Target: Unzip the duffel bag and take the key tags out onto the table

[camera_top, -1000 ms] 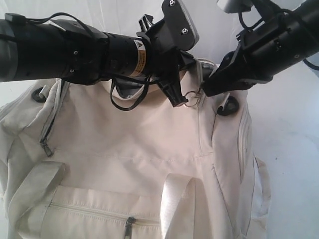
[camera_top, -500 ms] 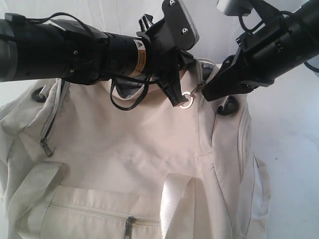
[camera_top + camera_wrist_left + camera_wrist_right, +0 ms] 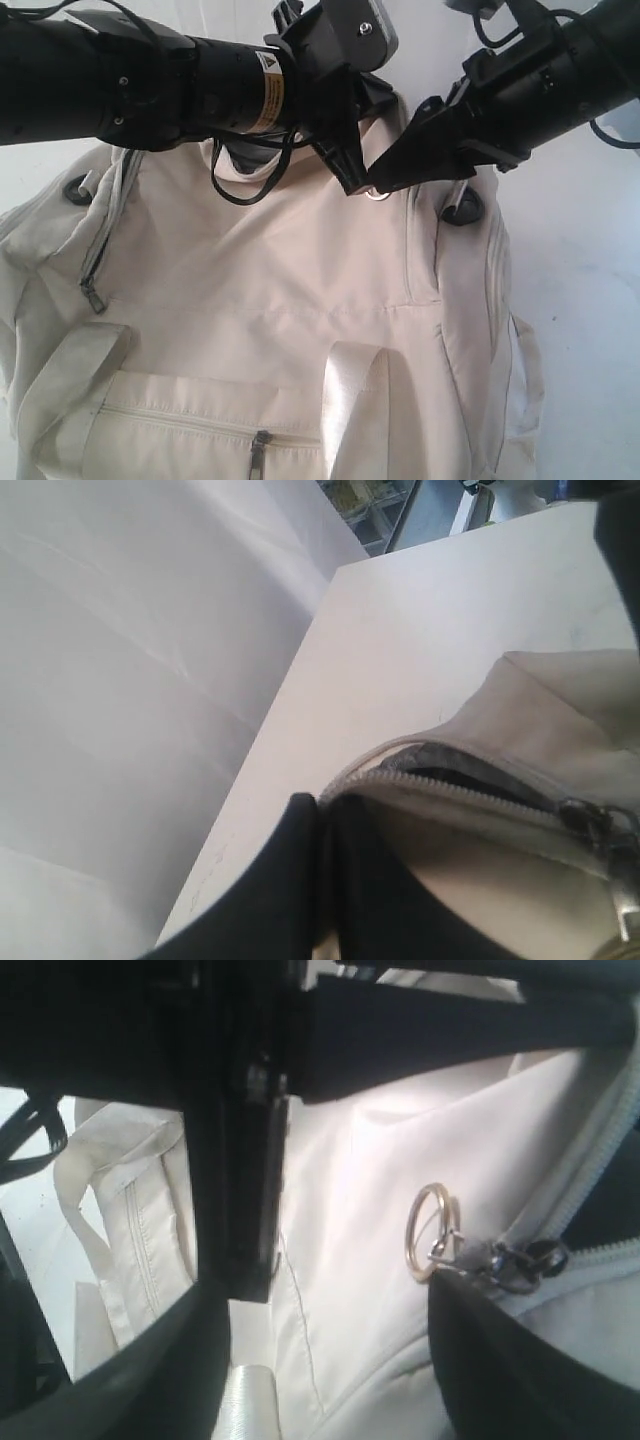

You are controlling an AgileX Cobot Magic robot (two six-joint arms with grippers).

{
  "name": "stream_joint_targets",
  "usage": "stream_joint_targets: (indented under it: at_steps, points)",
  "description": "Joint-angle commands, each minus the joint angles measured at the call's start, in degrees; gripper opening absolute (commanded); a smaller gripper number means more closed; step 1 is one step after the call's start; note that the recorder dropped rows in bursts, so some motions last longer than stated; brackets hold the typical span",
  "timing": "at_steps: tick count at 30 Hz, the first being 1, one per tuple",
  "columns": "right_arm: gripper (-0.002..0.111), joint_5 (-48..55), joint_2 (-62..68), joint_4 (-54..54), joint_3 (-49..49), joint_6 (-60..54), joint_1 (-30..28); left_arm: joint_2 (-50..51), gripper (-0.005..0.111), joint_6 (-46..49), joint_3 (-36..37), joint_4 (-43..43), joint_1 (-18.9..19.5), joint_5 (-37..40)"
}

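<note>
The cream duffel bag (image 3: 280,300) fills the exterior view on the white table (image 3: 590,300). My left gripper (image 3: 352,178) is shut, pinching the bag's fabric at the end of the top zipper (image 3: 470,795). Beside that end the zipper gapes a little and dark lining (image 3: 450,770) shows. My right gripper (image 3: 388,172) stands open, and its fingers (image 3: 520,1360) straddle the bag's cloth. The zipper's metal pull ring (image 3: 432,1232) hangs free just off one finger. The key tags are hidden.
A zipped side pocket (image 3: 260,445) and pale webbing handles (image 3: 355,400) face the camera. Black D-rings (image 3: 465,208) sit at the bag's top corners. The table's edge (image 3: 300,680) runs along a white wall behind the bag. The two arms nearly touch above the ring.
My right gripper has opened and let go of the pull ring, and its tip has shifted left. The left arm has risen slightly, still pinching the bag's top.
</note>
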Motion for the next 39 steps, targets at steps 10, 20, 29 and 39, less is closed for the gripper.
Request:
stream_joint_targets:
  at_steps: [10, 20, 29, 39]
  points:
    - [0.042, -6.7, 1.3, 0.1, 5.4, -0.1, 0.0, -3.5, 0.000, -0.7, -0.4, -0.2, 0.2, 1.9]
    - [0.040, -6.8, 1.3, 6.4, 5.6, -3.6, 0.0, -3.7, 0.000, -0.7, -0.4, -0.2, 0.2, 1.8]
    - [0.036, -7.1, -0.9, 4.3, 5.6, -5.1, -0.2, -3.7, 0.000, -0.7, -0.4, -0.2, 0.2, 3.3]
    - [0.036, -6.5, -1.8, 1.9, 5.6, -4.8, -0.2, -5.0, 0.000, -3.4, -0.4, -0.2, 0.2, 4.6]
